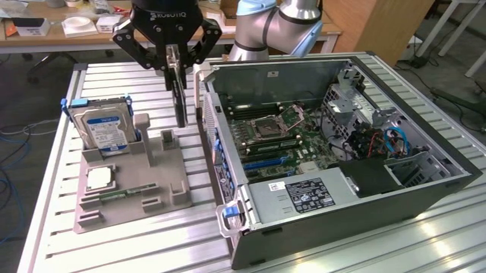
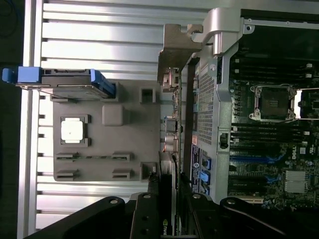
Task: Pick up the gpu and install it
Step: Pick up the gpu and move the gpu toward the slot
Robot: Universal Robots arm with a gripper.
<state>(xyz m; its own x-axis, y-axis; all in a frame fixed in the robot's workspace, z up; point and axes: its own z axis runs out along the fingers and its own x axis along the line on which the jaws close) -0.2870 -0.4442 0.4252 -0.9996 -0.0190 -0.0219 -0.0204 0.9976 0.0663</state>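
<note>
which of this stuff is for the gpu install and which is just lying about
For the job:
- gpu, gripped upright by the tool
- open computer case
- motherboard inside it

Lying about:
- hard drive
- processor chip
- memory stick
- grey holder under those three

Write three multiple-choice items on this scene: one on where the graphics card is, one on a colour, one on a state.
1. Where is the thin dark rectangular gpu?
A) upright between the black gripper's fingers
B) flat on the floor
C) in a person's hand
2. What colour is the label on the silver hard drive?
A) red
B) blue
C) yellow
3. How is the black metal computer case?
A) shut by a side panel
B) open, green motherboard exposed
C) wrapped in plastic

Answers: 1 A, the fingers clamp the card beside the case. 2 B, the blue label faces the exterior view. 3 B, the board and slots lie bare.
</note>
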